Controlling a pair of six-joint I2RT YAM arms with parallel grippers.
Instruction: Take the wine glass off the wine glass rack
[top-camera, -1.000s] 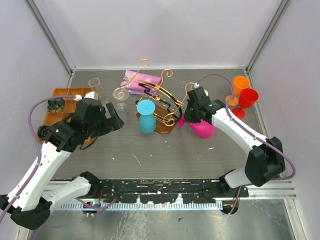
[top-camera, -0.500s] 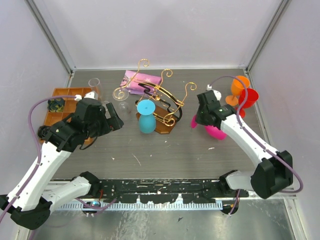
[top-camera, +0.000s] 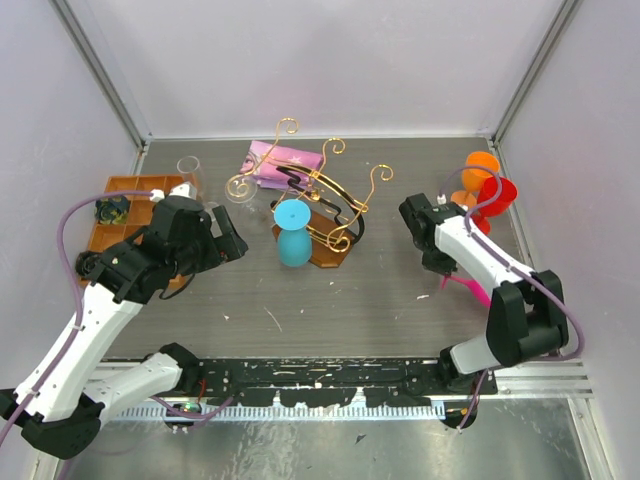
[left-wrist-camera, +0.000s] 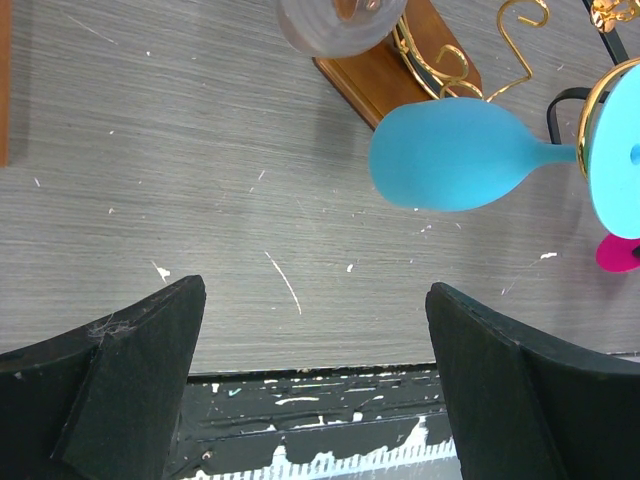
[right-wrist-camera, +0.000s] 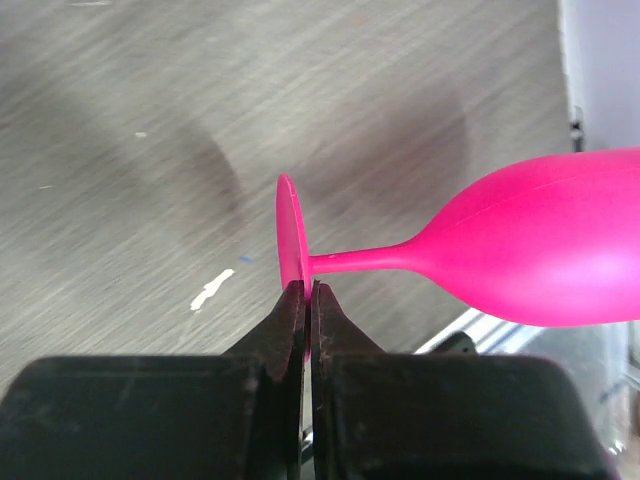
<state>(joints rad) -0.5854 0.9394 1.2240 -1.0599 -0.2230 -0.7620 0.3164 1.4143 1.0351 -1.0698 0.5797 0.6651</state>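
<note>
The gold wire wine glass rack (top-camera: 318, 195) stands on its brown wooden base (left-wrist-camera: 385, 72) at mid-table. A blue wine glass (top-camera: 292, 240) hangs on it by its foot, bowl down. A clear glass (top-camera: 240, 188) is at its left end. My right gripper (right-wrist-camera: 308, 292) is shut on the foot rim of a pink wine glass (right-wrist-camera: 545, 250), held sideways, off the rack. From above, only a bit of the pink wine glass (top-camera: 470, 289) shows, under my right gripper (top-camera: 445, 268). My left gripper (left-wrist-camera: 315, 300) hangs open and holds nothing, left of the blue wine glass (left-wrist-camera: 455, 155).
An orange glass (top-camera: 481, 166) and a red glass (top-camera: 496, 194) stand at the right wall. An orange compartment tray (top-camera: 128, 200) lies at the left. A pink cloth (top-camera: 278, 160) lies behind the rack. A clear tumbler (top-camera: 190, 172) stands by the tray.
My right arm has carried the pink wine glass away from the rack, to the right and toward the near edge. The left arm has not moved.
</note>
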